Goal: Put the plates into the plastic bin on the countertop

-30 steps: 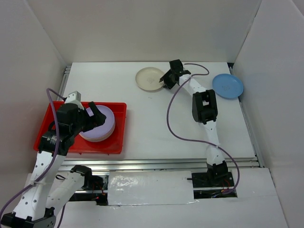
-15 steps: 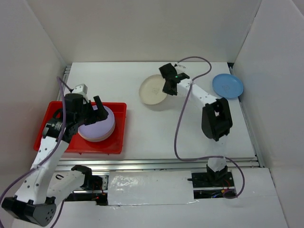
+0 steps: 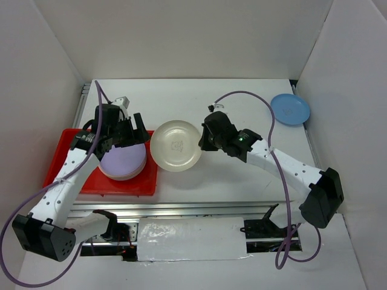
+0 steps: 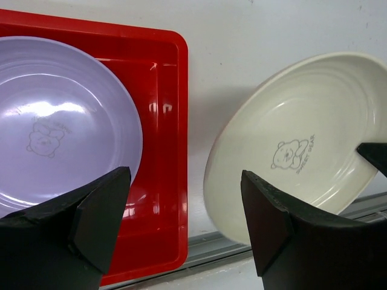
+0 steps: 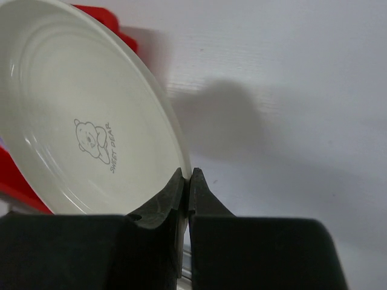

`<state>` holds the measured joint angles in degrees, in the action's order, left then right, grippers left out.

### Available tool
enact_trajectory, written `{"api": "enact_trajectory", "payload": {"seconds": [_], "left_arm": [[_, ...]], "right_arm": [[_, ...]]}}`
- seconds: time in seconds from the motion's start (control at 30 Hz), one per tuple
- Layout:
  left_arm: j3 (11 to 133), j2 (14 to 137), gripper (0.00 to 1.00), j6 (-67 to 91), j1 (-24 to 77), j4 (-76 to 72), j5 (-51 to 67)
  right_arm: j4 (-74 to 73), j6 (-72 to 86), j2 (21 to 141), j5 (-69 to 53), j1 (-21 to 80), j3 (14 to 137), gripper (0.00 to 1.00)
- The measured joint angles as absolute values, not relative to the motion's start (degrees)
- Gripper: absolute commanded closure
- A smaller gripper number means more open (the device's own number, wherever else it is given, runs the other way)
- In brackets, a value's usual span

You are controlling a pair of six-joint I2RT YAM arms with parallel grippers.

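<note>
- We are logging the cream plate (image 3: 176, 145) as the item in hand: it is hanging tilted above the countertop (image 3: 199, 181), with its left edge reaching the right rim of the red bin (image 4: 169, 72) and not yet inside it.
- The right gripper (image 5: 187, 188) is pinching the plate's right rim. Its jaws are closed tight on the thin edge, and only a sliver of plate is sitting between the tips.
- The left gripper (image 4: 184, 193) is hovering over the bin with its jaws spread wide and nothing in them, just above the purple-topped stack (image 3: 121, 162) lying in the bin's right half.
- We are judging the step to be the handover to the left gripper. The plate is needing more travel leftward, high enough for its low edge to pass the raised rim.
- Because the grip is so shallow, we are recommending a slow, level move — any knock on the rim could twist the plate out of the jaws.
- We are suggesting a release low over the stack, centred on it, so the plate nests and does not slide off.
- The left arm is in place to receive the plate — we are advising that it stay and take the left rim from the right gripper.
- One blue plate (image 3: 289, 109) is lying well apart at the far right edge of the countertop.
</note>
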<state>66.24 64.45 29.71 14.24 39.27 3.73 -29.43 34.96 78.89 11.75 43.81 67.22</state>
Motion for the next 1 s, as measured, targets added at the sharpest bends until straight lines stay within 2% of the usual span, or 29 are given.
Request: {"api": "enact_trajectory", "payload": {"seconds": [0.17, 0.23, 0.27, 0.3, 0.33, 0.4, 0.47, 0.5, 0.53, 0.6, 0.67, 0.8, 0.9, 1.0], "left_arm": [[64.6, 64.5, 0.17, 29.9, 14.8, 38.7, 4.1], [64.1, 64.5, 0.24, 30.0, 15.1, 38.7, 4.6], [64.0, 64.4, 0.43, 30.2, 15.3, 38.7, 4.7], [63.9, 64.4, 0.56, 29.9, 15.6, 38.8, 4.7], [63.9, 64.2, 0.83, 30.0, 15.9, 38.7, 4.7], [64.0, 64.0, 1.00, 29.8, 16.2, 39.0, 3.7], [64.1, 63.9, 1.00, 28.6, 16.4, 40.0, 3.6], [64.2, 63.9, 1.00, 28.4, 16.6, 40.3, 3.5], [64.3, 64.0, 1.00, 28.4, 16.5, 40.5, 3.3], [64.7, 64.1, 1.00, 28.6, 16.1, 41.3, 2.2], [64.7, 64.0, 1.00, 29.0, 13.2, 42.3, 0.1], [60.6, 60.6, 1.00, 31.4, -1.3, 41.6, -4.2], [54.8, 56.6, 1.00, 33.1, -14.4, 40.7, -3.9], [50.6, 56.1, 1.00, 33.7, -21.3, 39.7, -1.3]], "right_arm": [[-25.4, 35.5, 78.9, 6.0, 44.4, 67.2, 1.00], [-25.0, 35.8, 79.2, 5.0, 44.6, 67.6, 1.00], [-24.7, 36.0, 79.5, 4.6, 44.6, 67.7, 1.00], [-24.3, 36.2, 79.9, 4.1, 44.6, 67.9, 1.00], [-23.9, 36.4, 80.1, 3.7, 44.6, 67.9, 1.00], [-23.5, 36.8, 80.6, 3.4, 44.6, 67.9, 1.00], [-23.3, 36.7, 80.6, 3.0, 44.3, 67.9, 1.00], [-23.5, 36.7, 80.6, 2.8, 44.2, 67.9, 0.95], [-23.5, 36.7, 80.6, 2.6, 44.2, 67.9, 0.66], [-22.9, 38.0, 80.5, 2.1, 43.6, 67.9, 0.01], [-22.1, 38.3, 79.1, 1.7, 42.5, 67.2, 0.00], [-20.1, 40.0, 71.4, 1.3, 35.3, 60.1, 0.00], [-18.8, 40.7, 66.1, 0.3, 28.6, 53.5, 0.00], [-18.9, 40.8, 64.9, -1.3, 26.1, 49.8, 0.00]]}}
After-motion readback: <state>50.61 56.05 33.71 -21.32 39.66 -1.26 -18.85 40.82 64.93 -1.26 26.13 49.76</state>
